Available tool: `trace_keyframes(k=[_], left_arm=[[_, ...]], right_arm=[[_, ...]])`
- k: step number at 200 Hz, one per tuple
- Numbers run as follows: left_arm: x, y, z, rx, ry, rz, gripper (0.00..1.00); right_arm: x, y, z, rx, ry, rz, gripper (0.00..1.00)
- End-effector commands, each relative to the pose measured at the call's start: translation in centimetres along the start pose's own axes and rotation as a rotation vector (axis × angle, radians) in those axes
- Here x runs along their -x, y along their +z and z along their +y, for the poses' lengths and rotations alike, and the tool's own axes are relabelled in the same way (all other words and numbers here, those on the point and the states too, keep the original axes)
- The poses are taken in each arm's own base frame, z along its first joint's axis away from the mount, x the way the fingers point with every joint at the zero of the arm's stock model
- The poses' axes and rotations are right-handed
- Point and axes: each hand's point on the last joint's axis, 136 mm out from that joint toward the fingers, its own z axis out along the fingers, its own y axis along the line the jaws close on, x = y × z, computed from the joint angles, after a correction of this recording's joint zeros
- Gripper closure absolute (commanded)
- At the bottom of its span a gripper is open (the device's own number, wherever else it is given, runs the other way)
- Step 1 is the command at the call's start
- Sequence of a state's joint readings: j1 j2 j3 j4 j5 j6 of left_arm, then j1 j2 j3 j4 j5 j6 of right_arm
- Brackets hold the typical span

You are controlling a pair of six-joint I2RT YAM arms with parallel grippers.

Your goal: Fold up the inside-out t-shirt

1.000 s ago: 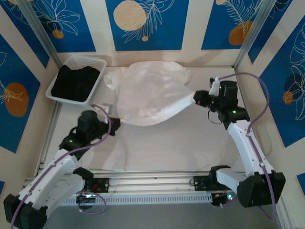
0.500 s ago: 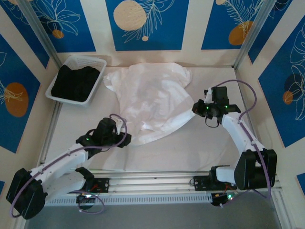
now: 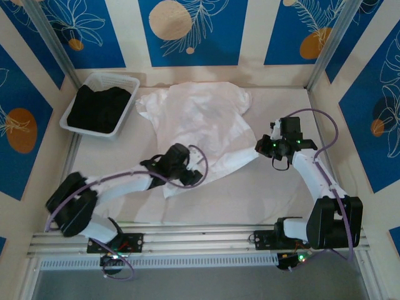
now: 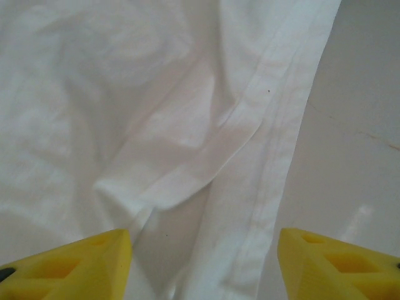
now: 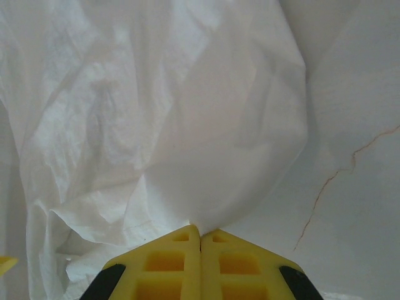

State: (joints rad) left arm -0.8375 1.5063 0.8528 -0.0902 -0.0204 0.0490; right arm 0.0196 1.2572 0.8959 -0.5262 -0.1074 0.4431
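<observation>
The inside-out t-shirt (image 3: 203,125) lies spread and rumpled on the white table, its lower edge toward the arms. My left gripper (image 3: 189,175) hovers over the shirt's near hem. In the left wrist view that gripper (image 4: 203,269) is open, its yellow fingertips (image 4: 87,265) wide apart above the stitched hem (image 4: 275,156), with the cloth lying loose below them. My right gripper (image 3: 262,148) is at the shirt's right edge. In the right wrist view it (image 5: 200,230) is shut, with a fold of the shirt (image 5: 206,156) pinched at its tips.
A white plastic basket (image 3: 129,84) with a black garment (image 3: 99,107) in it stands at the back left. Patterned walls with metal posts enclose the table. Bare table (image 3: 250,194) shows between the shirt and the front rail (image 3: 200,240).
The left gripper has opened and let go of the shirt, and its arm has swung right along the near hem. The shirt has dropped from a stretched, lifted shape to lying on the table.
</observation>
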Motion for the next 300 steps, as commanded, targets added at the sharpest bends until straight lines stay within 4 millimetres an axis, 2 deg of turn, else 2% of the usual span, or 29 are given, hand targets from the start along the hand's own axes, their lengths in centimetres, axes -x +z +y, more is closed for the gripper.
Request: trace_keyframes(k=[1,34,49,67,102,152,231,274,281,294,300], left_arm=[[0.8,2.5,0.3,0.013,0.144,0.04,0.37],[0.5,6.0,1.4,0.016,0.154,0.135,0.37],[0.5,6.9,1.7,-0.002,0.137,0.158,0.38],[0.5,7.6,1.4,-0.048,0.113,0.17,0.43],[0.4,8.6,1.6,-0.104,0.057,0.195,0.67],[1.5,8.2,1.8,-0.186,-0.033,0.161,1.0],[4.9,4.3,1.2,-0.286,-0.134,-0.008,1.0],[4.1,5.1,2.0,-0.24,-0.112,0.029,1.0],[4.0,5.3,2.1,-0.238,-0.106,0.041,0.93],[3.5,5.7,2.3,-0.231,-0.092,0.069,0.7],[3.4,5.9,2.3,-0.226,-0.087,0.079,0.63]], right_arm=[[-0.5,-0.5,0.3,0.028,-0.016,0.009,0.99],[-0.6,-0.9,0.4,0.035,-0.017,0.0,0.99],[-0.6,-1.1,0.4,0.038,-0.015,-0.003,0.99],[-0.6,-1.2,0.4,0.039,-0.015,-0.006,0.99],[-0.5,-1.2,0.4,0.045,-0.012,-0.007,0.99],[-0.6,-1.4,0.5,0.049,-0.006,-0.012,0.99],[-0.3,-1.6,0.5,0.051,-0.003,-0.022,0.99],[-0.3,-1.6,0.5,0.055,-0.005,-0.02,0.99],[-0.4,-1.5,0.5,0.055,-0.005,-0.019,0.99],[-0.4,-1.6,0.5,0.056,-0.006,-0.02,0.99],[-0.4,-1.6,0.5,0.056,-0.007,-0.02,0.99]])
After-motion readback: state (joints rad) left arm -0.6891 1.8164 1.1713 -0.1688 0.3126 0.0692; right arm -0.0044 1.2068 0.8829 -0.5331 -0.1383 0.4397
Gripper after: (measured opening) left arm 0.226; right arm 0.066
